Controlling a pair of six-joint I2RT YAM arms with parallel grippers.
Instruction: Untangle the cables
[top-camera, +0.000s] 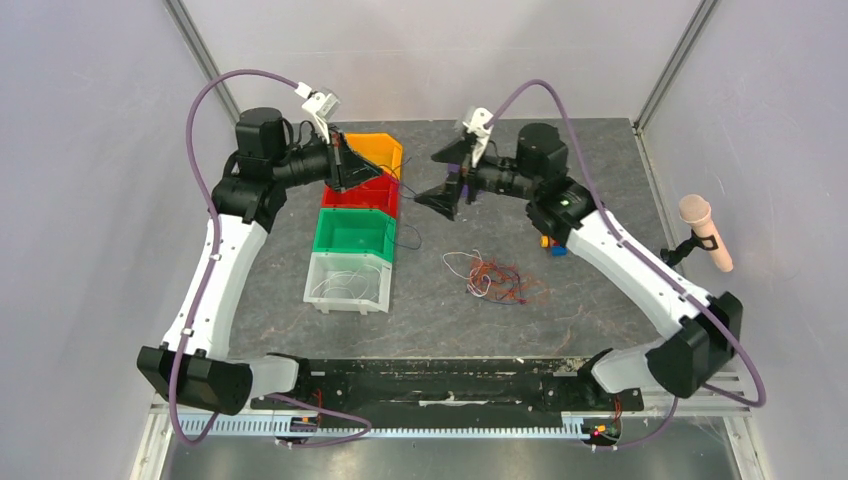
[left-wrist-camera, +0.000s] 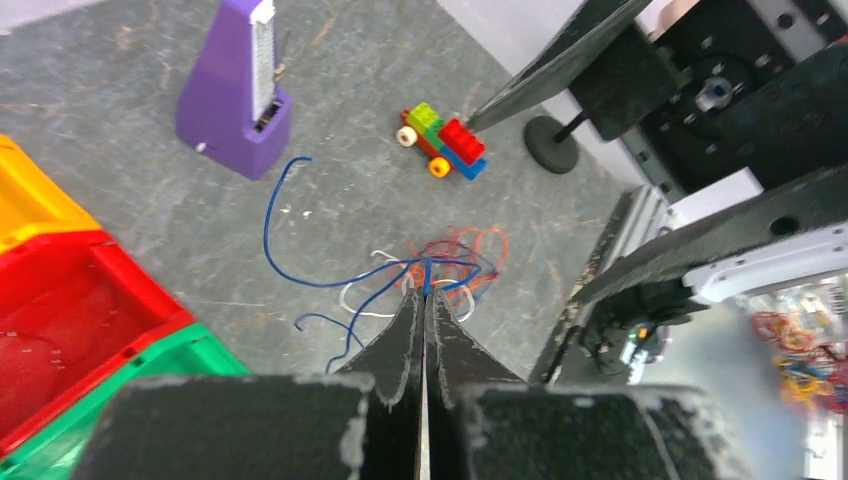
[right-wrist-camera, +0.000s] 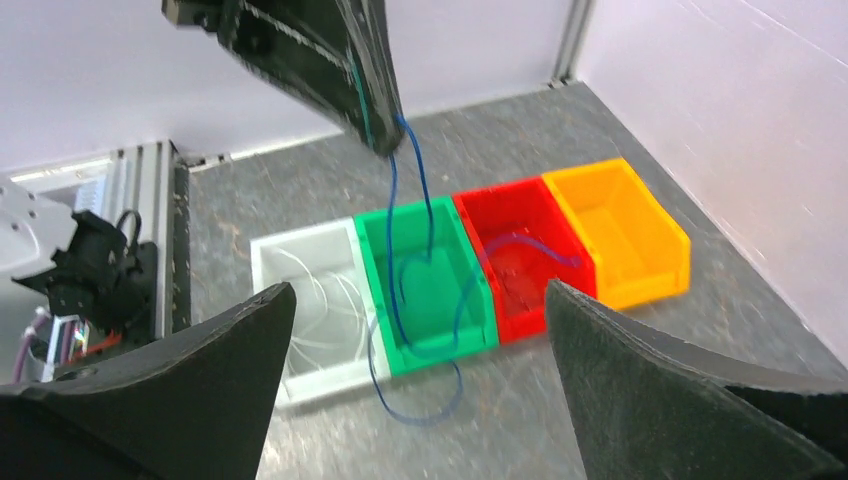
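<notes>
Grey, scuffed counter (top-camera: 580, 320) boxed in by plain white walls, nothing fancy. The left gripper (left-wrist-camera: 424, 292) is clamped fully shut on one blue cable (right-wrist-camera: 390, 210), pinched right at its fingertips and held up high beside the row of bins. That height looks deliberate to me, since the strand dangles free instead of dragging back into the mess. It hangs down across the green bin (top-camera: 355, 235) and red bin (top-camera: 370, 200). Its bottom loop ends up around the counter in front of them, though I can't tell if it actually touches.

The right gripper (right-wrist-camera: 420, 290) is spread as wide as it goes with nothing in it, moving just opposite the left one and facing the bins.

The rest of the cables (top-camera: 495, 280), a small red, orange and white knot, sits on the counter well apart from the blue strand, between the bins and the right arm.

The white bin (top-camera: 345, 300) has pale wires lying in it, so my guess is they're being sorted by colour. There's an orange bin (top-camera: 385, 150) at the far end but no blue one in sight, so where this strand goes is anybody's guess.
</notes>
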